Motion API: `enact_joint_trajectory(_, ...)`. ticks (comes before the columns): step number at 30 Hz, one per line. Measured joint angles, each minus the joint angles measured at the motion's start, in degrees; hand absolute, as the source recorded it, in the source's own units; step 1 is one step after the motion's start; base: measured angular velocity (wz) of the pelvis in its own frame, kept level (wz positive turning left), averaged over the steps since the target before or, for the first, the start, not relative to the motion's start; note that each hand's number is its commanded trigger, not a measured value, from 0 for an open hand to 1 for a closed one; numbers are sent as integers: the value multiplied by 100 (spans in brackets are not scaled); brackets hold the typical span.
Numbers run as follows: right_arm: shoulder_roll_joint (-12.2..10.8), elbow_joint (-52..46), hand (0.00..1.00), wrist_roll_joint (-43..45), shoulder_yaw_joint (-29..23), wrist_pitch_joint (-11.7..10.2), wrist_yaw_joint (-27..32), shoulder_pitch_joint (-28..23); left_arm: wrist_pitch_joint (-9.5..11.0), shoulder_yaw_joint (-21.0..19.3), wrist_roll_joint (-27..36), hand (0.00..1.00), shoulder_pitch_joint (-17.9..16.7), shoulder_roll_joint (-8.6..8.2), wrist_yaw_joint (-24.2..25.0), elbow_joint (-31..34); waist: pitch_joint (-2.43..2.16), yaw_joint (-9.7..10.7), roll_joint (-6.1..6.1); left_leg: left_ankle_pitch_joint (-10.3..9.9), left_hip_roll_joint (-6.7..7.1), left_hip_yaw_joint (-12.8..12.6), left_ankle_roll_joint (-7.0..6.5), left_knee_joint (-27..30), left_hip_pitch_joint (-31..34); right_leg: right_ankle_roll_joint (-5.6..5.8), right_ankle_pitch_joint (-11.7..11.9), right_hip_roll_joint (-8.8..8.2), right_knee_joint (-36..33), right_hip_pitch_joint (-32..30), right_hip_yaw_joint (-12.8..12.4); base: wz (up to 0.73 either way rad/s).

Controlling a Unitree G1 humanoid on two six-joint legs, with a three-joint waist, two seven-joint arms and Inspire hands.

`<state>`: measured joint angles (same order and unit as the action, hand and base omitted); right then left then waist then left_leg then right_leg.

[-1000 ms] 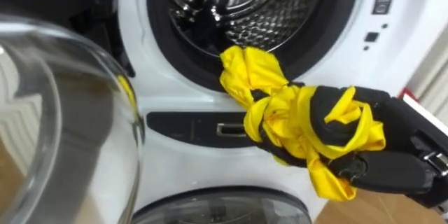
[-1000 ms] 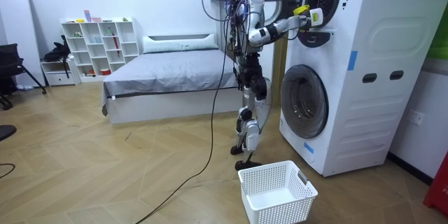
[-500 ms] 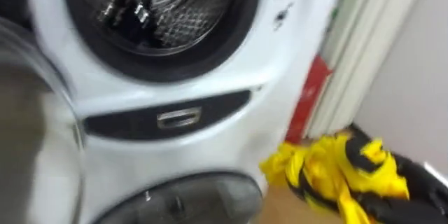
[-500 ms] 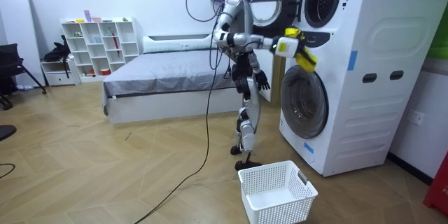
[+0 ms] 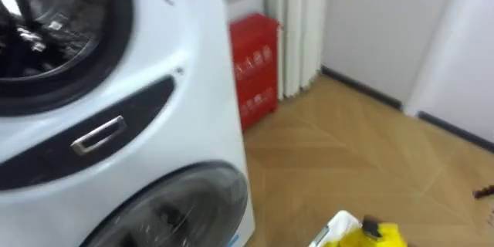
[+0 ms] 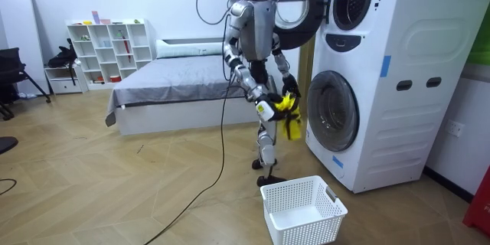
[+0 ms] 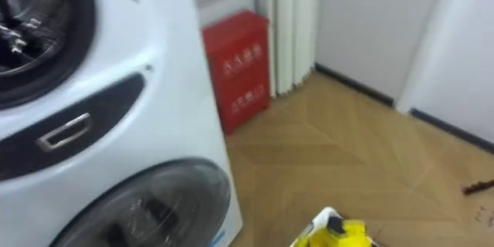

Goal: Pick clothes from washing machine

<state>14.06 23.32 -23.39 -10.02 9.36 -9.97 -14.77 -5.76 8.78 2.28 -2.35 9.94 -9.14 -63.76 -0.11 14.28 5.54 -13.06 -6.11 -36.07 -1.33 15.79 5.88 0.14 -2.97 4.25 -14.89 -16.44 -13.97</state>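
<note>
The yellow cloth [image 6: 289, 115] hangs at hip height from my right hand [image 6: 272, 108], whose fingers are curled round it. In the left eye view a bunch of that yellow cloth [image 5: 372, 237] shows at the bottom edge. The stacked washing machine [image 6: 383, 69] stands on the room view's right, its upper round door [image 6: 295, 8] swung open. The upper drum [image 5: 46, 38] and the lower glass door [image 5: 170, 208] show at the left of the eye view. I stand in front of the machine, turned partly away from it. My left hand [image 6: 290, 86] hangs beside my hip.
A white laundry basket [image 6: 306, 230] stands on the wooden floor below my hands, before the machine. A red box [image 5: 255, 65] sits against the wall to the right of the washer. A bed [image 6: 176, 84] and a white shelf [image 6: 107, 50] are behind me.
My right hand has come away from the upper drum's mouth and dropped to hip height with the yellow cloth. My body has turned right, so the eye view has swung past the washer.
</note>
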Motion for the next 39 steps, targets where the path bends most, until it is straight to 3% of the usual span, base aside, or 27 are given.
enact_joint_trajectory(3,1,544,100,-3,-17,-159,511,330,2,46,268,0,-1,-20,0,9,-31,62,160,62,7,15,-48,-1,97,-5,4,30,-102,-156,-7,-9)
enact_joint_trajectory(5,7,975,100,-209,-26,-390,864,616,81,93,521,0,16,-35,-6,-1,-36,117,333,80,24,76,-69,2,202,-18,11,30,-169,-265,19,0)
enact_joint_trajectory(8,7,1615,100,-453,-22,-573,1208,1078,160,111,895,0,32,-38,-50,-35,-24,102,445,148,117,182,-60,-13,332,-79,61,5,-388,-471,45,0)
enact_joint_trajectory(13,7,2058,100,-598,-23,-779,1501,1352,384,164,952,0,38,-55,-175,-55,-7,104,502,300,208,375,-49,-225,553,-167,-33,15,-526,-751,120,8)
enact_joint_trajectory(16,14,2136,100,-604,-35,-879,1670,1447,437,223,1058,0,87,-61,-196,-79,-8,119,504,385,286,529,-36,-302,747,-223,-63,15,-589,-965,178,16)
enact_joint_trajectory(21,28,2179,100,-610,-37,-1014,1797,1513,495,406,1403,0,117,-109,-202,-62,-3,119,550,490,287,691,18,-436,865,-320,-116,6,-598,-1097,338,12)
enact_joint_trajectory(23,31,2226,33,-720,-27,-1039,1869,1640,497,558,1507,0,164,-141,-270,-62,6,116,558,509,290,692,24,-440,996,-324,-138,-1,-720,-1288,354,8)
enact_joint_trajectory(24,32,2262,8,-741,-27,-1059,1878,1673,497,603,1525,0,170,-149,-272,-64,6,116,562,511,291,692,28,-439,1018,-329,-143,-2,-731,-1326,364,4)
enact_joint_trajectory(25,28,2297,0,-765,-25,-1065,1904,1713,496,683,1584,0,190,-160,-272,-76,8,116,559,516,302,716,35,-431,1081,-350,-166,-9,-771,-1399,399,8)
enact_joint_trajectory(27,27,2301,0,-786,-25,-1065,1930,1708,496,735,1620,0,225,-196,-269,-94,11,118,559,547,327,801,59,-438,1155,-375,-197,-9,-798,-1461,432,12)
enact_joint_trajectory(32,25,2495,0,-786,-26,-1076,1935,1721,524,831,1619,0,305,-240,-257,-152,68,112,486,681,334,991,132,-414,1161,-492,-298,-16,-822,-1468,524,12)
enact_joint_trajectory(39,28,2631,0,-1100,-27,-1194,1961,1704,572,830,1621,0,359,-239,-255,-316,88,110,458,707,315,1173,173,-410,1178,-554,-349,-24,-819,-1441,660,8)
